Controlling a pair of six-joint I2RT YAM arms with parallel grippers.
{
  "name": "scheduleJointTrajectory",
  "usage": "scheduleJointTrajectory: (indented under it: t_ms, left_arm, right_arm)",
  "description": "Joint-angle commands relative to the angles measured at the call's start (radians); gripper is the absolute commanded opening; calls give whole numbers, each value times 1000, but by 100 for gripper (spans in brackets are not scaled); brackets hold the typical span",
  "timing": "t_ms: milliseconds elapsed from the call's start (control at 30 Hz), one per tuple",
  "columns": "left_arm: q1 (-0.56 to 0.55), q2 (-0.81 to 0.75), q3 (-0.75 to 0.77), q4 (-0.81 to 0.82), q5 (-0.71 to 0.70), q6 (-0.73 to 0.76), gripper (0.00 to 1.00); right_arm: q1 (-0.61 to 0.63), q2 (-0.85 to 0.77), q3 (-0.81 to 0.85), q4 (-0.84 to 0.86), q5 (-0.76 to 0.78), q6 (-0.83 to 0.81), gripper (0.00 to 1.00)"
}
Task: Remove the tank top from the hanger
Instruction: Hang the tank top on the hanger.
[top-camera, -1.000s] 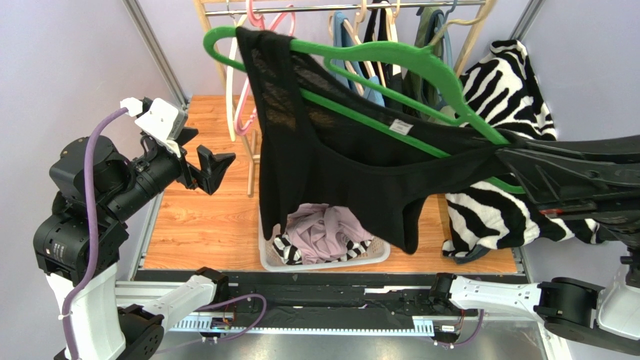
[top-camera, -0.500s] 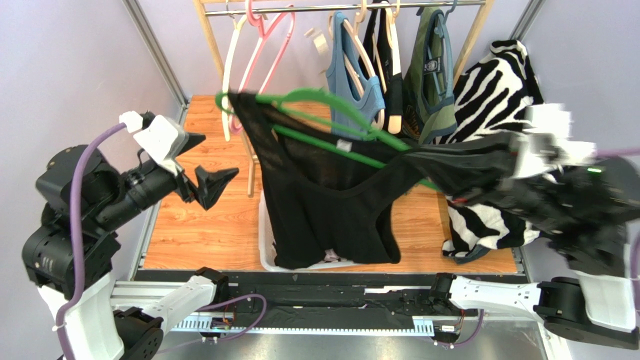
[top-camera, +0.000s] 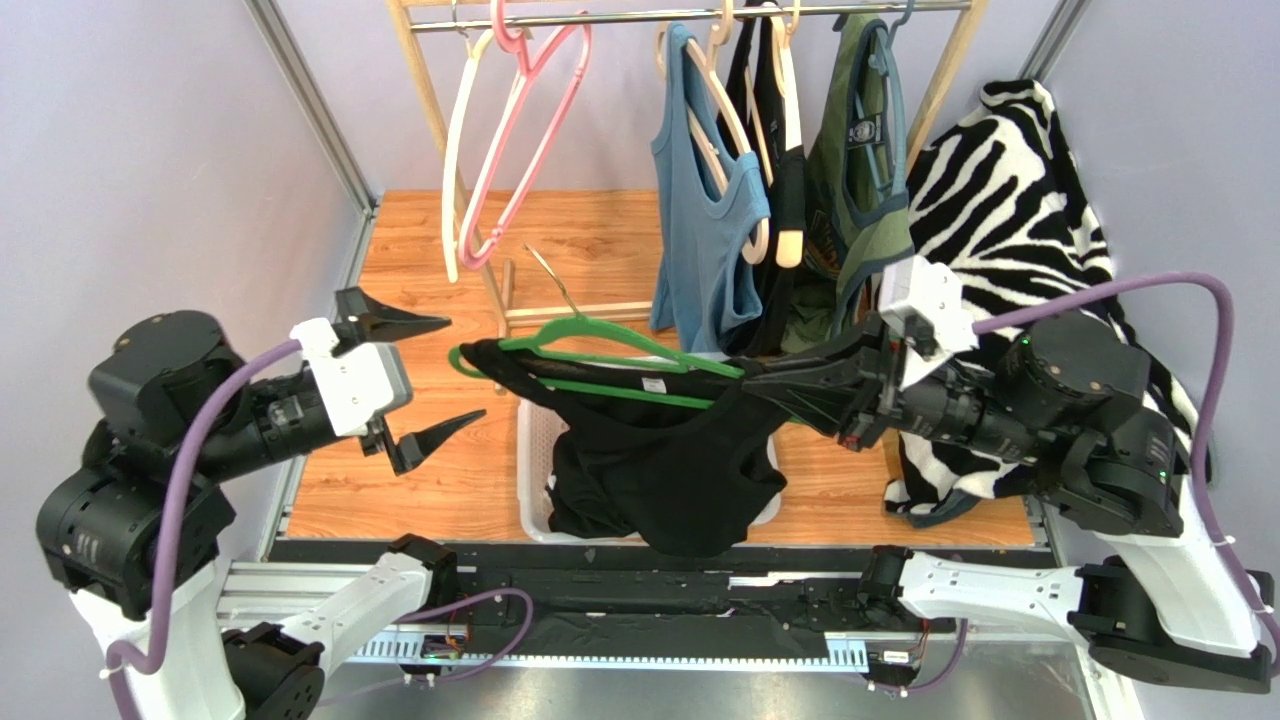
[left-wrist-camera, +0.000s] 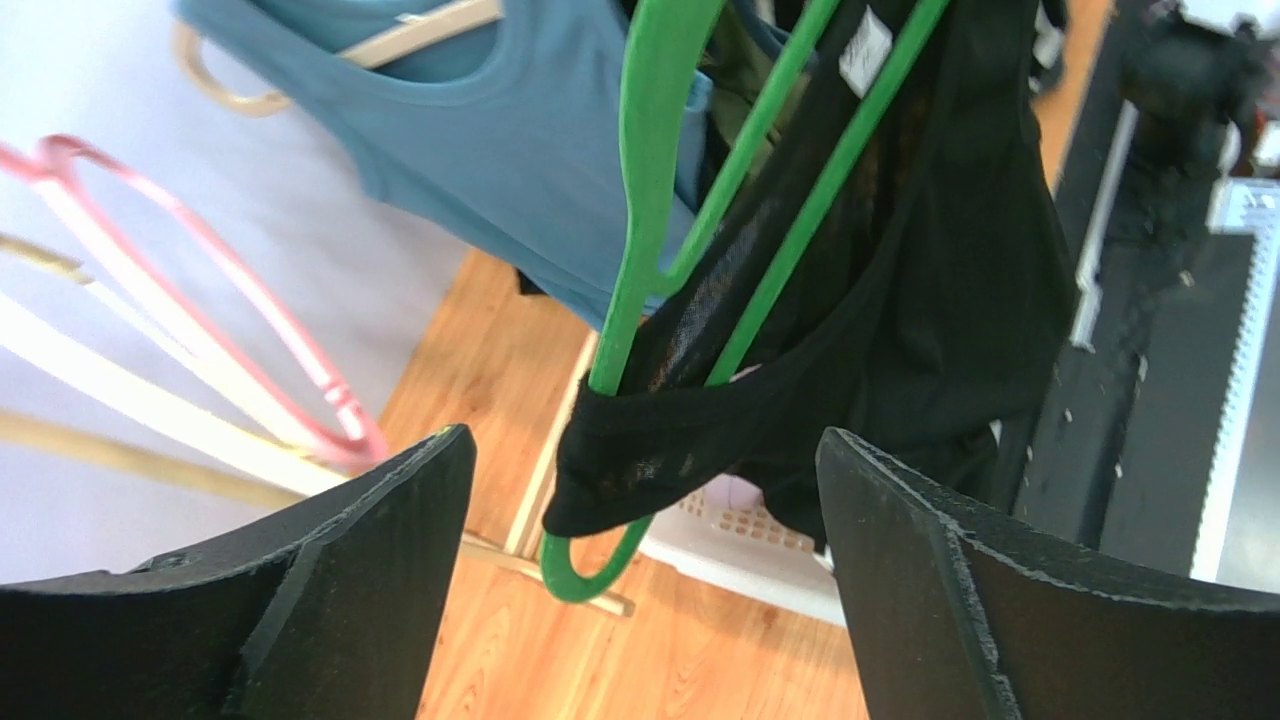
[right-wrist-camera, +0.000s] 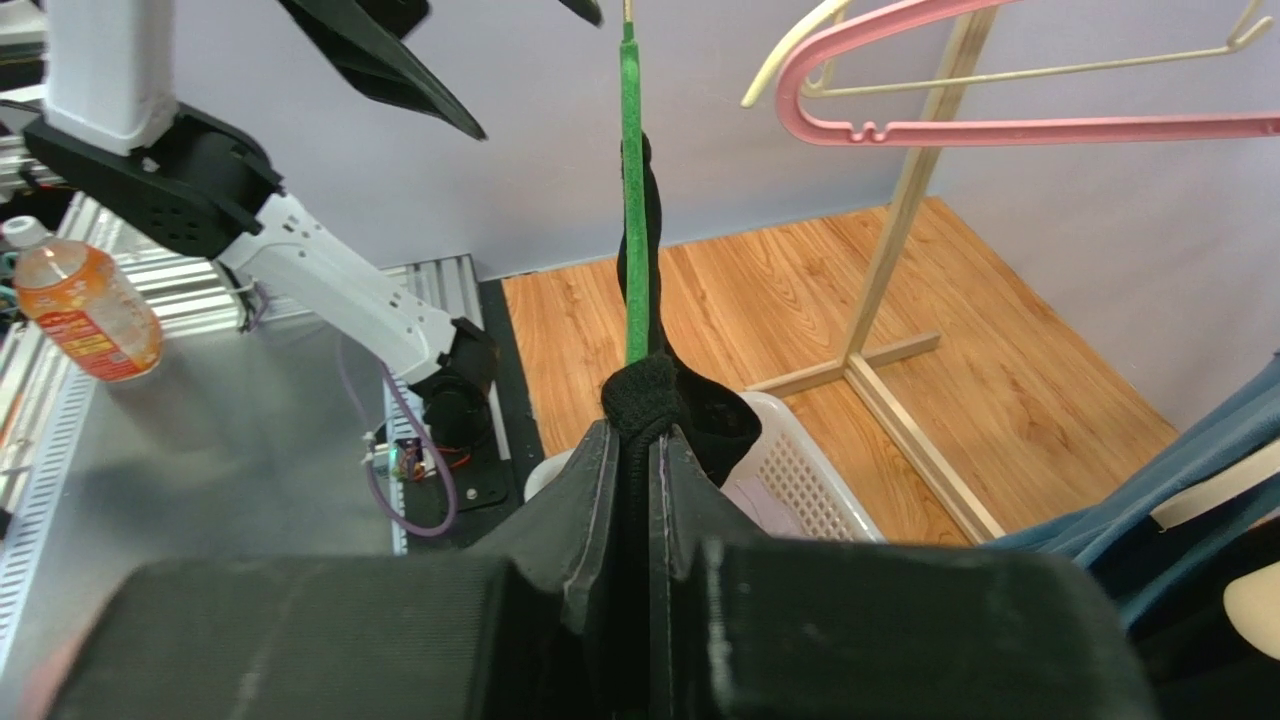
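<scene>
1. Top external view: the black tank top (top-camera: 661, 465) hangs on the green hanger (top-camera: 646, 345). The hanger lies almost level in the air between the two arms, with its hook pointing back toward the rail.
2. The garment sags from the hanger. Its lower part droops over the white laundry basket (top-camera: 528, 480) on the wooden floor.
3. The right gripper (top-camera: 766, 383) is clamped on the right end of the hanger and garment. The right wrist view shows its fingers (right-wrist-camera: 594, 510) pressed together on a bunched fold of the black tank top (right-wrist-camera: 661, 405), with the green hanger (right-wrist-camera: 633, 195) rising straight out of that fold. I cannot tell whether the hanger's tip is also between the fingers.
4. The left gripper (top-camera: 463, 368) is spread wide and holds nothing. It sits just beside the hanger's left end.
5. In the left wrist view, the left end of the green hanger (left-wrist-camera: 646, 195) and the strap of the black tank top (left-wrist-camera: 932, 300) lie between the two fingers (left-wrist-camera: 301, 600), clear of both.
6. Behind, a blue tank top (top-camera: 699, 195) and a pink hanger (top-camera: 519, 135) hang from the rail, and a zebra-print cloth (top-camera: 1022, 165) hangs at the right.
</scene>
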Motion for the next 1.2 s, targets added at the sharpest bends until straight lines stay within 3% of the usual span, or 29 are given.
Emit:
scheduleJointTrajectory:
  t_ms: [0, 333, 400, 533, 800, 900, 1000, 1033, 1100, 1167]
  left_arm:
    - [5, 31, -23, -68, 119, 149, 91]
    - [5, 91, 29, -155, 391, 200, 81]
    - [5, 92, 9, -183, 434, 222, 73]
    - [5, 89, -27, -229, 480, 252, 67]
    - [5, 91, -84, -166, 475, 202, 65]
    - [5, 101, -77, -143, 494, 176, 56]
    - [3, 111, -67, -131, 523, 162, 33]
    - [5, 114, -69, -126, 527, 153, 16]
    - [5, 112, -67, -105, 526, 137, 1]
    - [5, 111, -64, -83, 518, 114, 0]
  right_arm:
    - [4, -47, -11, 60, -91, 35, 0]
    - [4, -47, -105, 158, -179, 82, 0]
    - [4, -42, -105, 167, -182, 82, 0]
    - [4, -39, -94, 181, -179, 75, 0]
    - [4, -31, -85, 209, -191, 64, 0]
    - [4, -30, -105, 233, -196, 67, 0]
    - [4, -31, -138, 279, -190, 72, 0]
    - [4, -33, -149, 293, -184, 72, 0]
    - [4, -34, -164, 308, -159, 64, 0]
    - [4, -33, -161, 299, -121, 49, 2]
